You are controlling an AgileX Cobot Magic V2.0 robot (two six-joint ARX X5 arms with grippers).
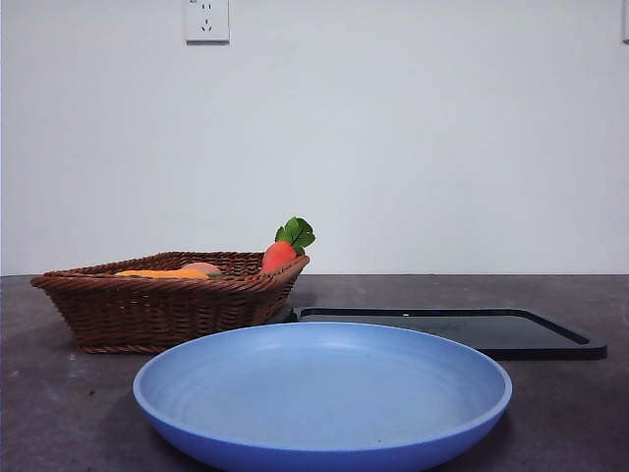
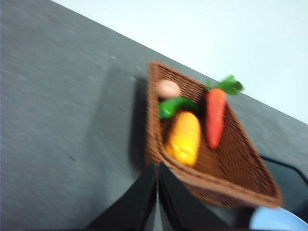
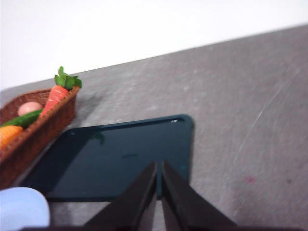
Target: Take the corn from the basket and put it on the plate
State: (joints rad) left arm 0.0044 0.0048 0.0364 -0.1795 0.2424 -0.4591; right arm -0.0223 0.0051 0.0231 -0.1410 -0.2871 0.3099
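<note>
The orange-yellow corn (image 2: 184, 137) lies inside the brown wicker basket (image 2: 240, 168); from the front only its top edge (image 1: 162, 274) shows over the basket (image 1: 167, 310) rim. The light-blue plate (image 1: 324, 393) sits near and large in the front view, with nothing on it. My left gripper (image 2: 158, 169) is shut, hanging short of the basket's near side, apart from the corn. My right gripper (image 3: 159, 168) is shut, short of the black tray. Neither arm shows in the front view.
A red-orange carrot (image 2: 215, 117) with green leaves, a green item (image 2: 174, 106) and a small round peach-coloured item (image 2: 168, 89) share the basket. A flat black tray (image 3: 115, 159) lies beside the basket, behind the plate. A white wall stands at the back.
</note>
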